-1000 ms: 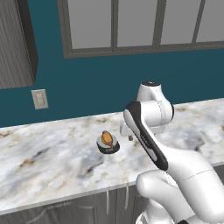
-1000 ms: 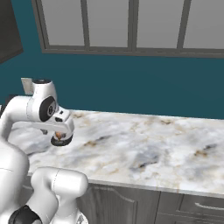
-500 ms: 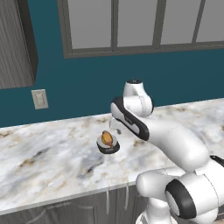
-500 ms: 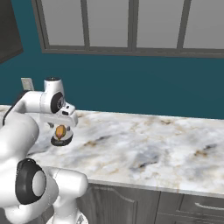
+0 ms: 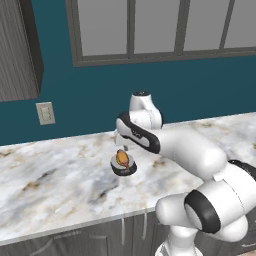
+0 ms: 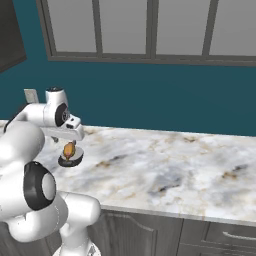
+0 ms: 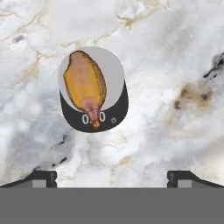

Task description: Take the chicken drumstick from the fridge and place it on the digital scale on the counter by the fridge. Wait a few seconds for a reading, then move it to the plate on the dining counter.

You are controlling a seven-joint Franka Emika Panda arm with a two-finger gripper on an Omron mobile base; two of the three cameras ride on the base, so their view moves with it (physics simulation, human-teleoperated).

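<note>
Poised above the marbled white-grey counter (image 7: 175, 65) with dark finger tips (image 7: 43, 177) spread wide and empty, the two-finger gripper (image 7: 112, 177) of the white arm, swung leftward over the last second to hang over its target. Directly below, untouched: the glossy golden orange-brown chicken drumstick (image 7: 85, 85), lying on the low round dark digital scale (image 7: 114, 109), display digits peeking past its narrow end. Weighing apparently under way or done; probably next, a descent to regrasp for the plate.
</note>
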